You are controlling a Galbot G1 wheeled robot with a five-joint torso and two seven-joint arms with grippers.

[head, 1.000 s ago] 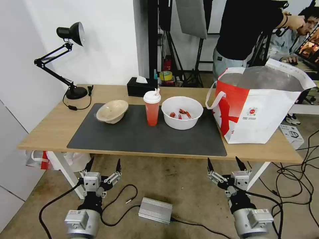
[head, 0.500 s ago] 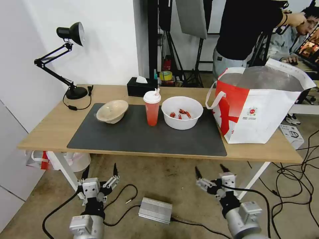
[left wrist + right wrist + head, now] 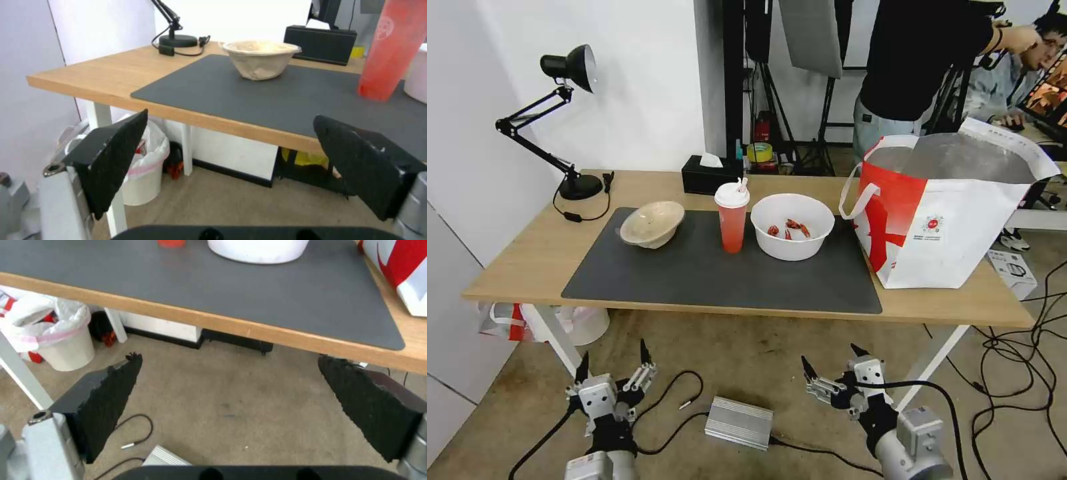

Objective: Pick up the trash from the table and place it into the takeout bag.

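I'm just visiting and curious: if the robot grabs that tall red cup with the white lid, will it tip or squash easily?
Probably tippy: the cup stands tall on a narrow base on the mat, so a sideways nudge could topple it. Its thin-looking translucent wall may give under a hard squeeze. The lid looks pressed on, which should limit spills; how full it is cannot be told.

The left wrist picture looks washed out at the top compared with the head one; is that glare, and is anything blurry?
Left wrist view: the wall behind the lamp is blown out to plain white, and the red cup looks soft and hazy. Head view: light is even, the bowl and bag crisp, with mild bending near the edges.
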